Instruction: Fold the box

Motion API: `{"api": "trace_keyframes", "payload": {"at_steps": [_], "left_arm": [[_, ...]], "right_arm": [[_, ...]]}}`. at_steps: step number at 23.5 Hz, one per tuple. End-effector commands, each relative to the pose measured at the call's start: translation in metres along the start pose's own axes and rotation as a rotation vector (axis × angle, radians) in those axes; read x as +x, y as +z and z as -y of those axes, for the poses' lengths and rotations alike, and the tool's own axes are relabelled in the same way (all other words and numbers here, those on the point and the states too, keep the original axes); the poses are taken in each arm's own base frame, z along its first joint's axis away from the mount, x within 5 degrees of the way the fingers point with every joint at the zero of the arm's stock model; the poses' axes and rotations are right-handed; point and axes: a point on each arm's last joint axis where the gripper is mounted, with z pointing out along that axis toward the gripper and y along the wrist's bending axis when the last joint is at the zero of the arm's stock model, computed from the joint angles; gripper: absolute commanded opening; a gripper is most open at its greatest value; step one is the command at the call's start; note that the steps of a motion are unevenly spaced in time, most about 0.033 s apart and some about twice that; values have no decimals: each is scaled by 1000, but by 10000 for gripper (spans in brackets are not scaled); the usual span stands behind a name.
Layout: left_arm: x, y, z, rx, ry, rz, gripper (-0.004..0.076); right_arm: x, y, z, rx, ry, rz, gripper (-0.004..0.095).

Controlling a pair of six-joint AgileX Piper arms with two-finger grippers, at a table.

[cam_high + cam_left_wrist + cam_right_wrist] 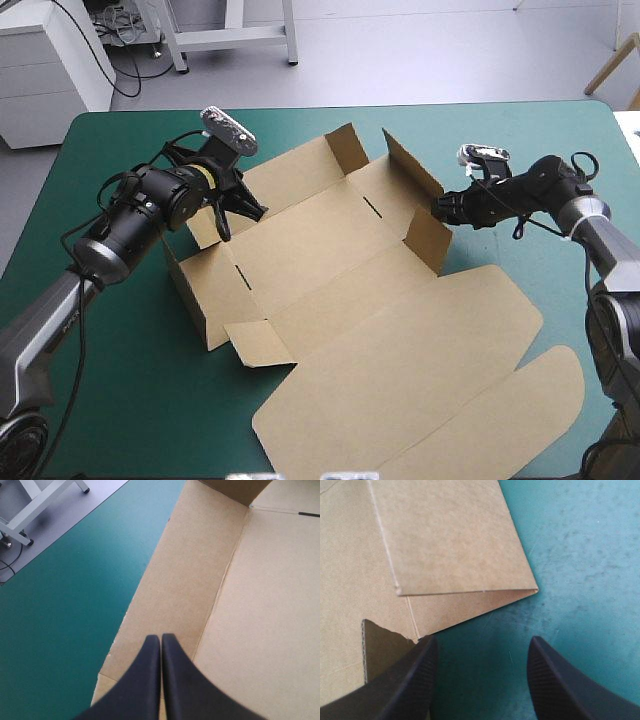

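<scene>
Fig.: brown box [330, 250] part-raised, lid flat near-right. L gripper [161, 638] fingers together over far-left panel. R gripper [482, 645] fingers apart beside right wall.

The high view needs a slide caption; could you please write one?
Left gripper and right gripper flank a partly raised box on the table.

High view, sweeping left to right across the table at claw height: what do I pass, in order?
Left arm's black fin-fingered claw → brown cardboard box, its walls partly raised → right arm's black fin-fingered claw.
</scene>
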Motion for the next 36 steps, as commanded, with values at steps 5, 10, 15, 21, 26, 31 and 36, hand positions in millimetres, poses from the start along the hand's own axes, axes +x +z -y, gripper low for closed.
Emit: {"api": "trace_keyframes", "payload": {"at_steps": [5, 10, 15, 21, 26, 31, 36], "left_arm": [[-16, -21, -6, -25, -20, 112, -10], [-15, -21, -6, -23, -19, 103, -10], [-15, -21, -6, -23, -19, 101, -10], [-15, -21, -6, -23, -19, 101, -10], [-13, -13, -4, -16, -17, 73, -10], [-9, -6, -3, -8, -15, 40, -10], [-9, -5, -2, -8, -15, 38, -10]], "right_arm": [[-13, -25, -11, -15, -22, 76, 494], [-18, -32, -15, -28, -59, 49, 494], [-37, -63, -32, -51, -166, -4, 494], [-64, -118, -45, 88, -238, 27, 494], [-70, -179, -69, 174, -311, 178, 494], [-60, -218, -85, 222, -353, 258, 494], [-47, -253, -100, 265, -388, 330, 494]]}}
